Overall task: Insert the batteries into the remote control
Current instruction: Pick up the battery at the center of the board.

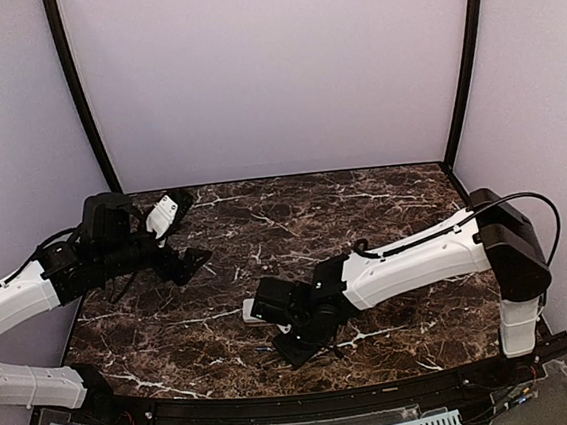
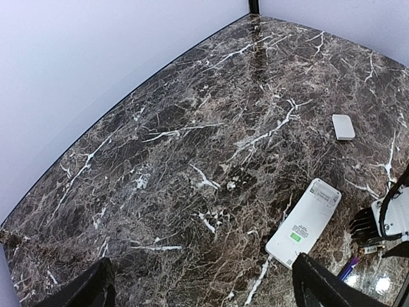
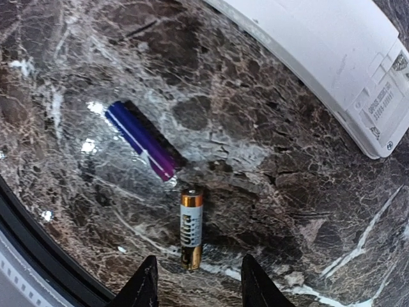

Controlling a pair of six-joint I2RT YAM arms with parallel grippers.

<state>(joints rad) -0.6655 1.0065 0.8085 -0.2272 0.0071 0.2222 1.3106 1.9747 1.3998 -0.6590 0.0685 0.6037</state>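
Note:
The remote control (image 2: 303, 224) lies back-up on the marble table (image 2: 192, 128), a green sticker on it; its corner shows in the right wrist view (image 3: 319, 57), and the top view shows a white edge of the remote control (image 1: 254, 311). Two batteries lie loose near it: a gold-and-white battery (image 3: 191, 227) and a purple battery (image 3: 140, 141). My right gripper (image 3: 199, 281) hangs open low over the table, the gold battery's near end between its fingertips with gaps on both sides. My left gripper (image 2: 204, 294) is open and empty, raised at the table's left (image 1: 180, 237).
A small plain white cover piece (image 2: 343, 126) lies flat beyond the remote. The right arm (image 1: 419, 260) stretches across the table's middle. The table's black front rim (image 3: 38, 256) runs close in front of the batteries. Lilac walls (image 1: 270, 73) close the back and sides.

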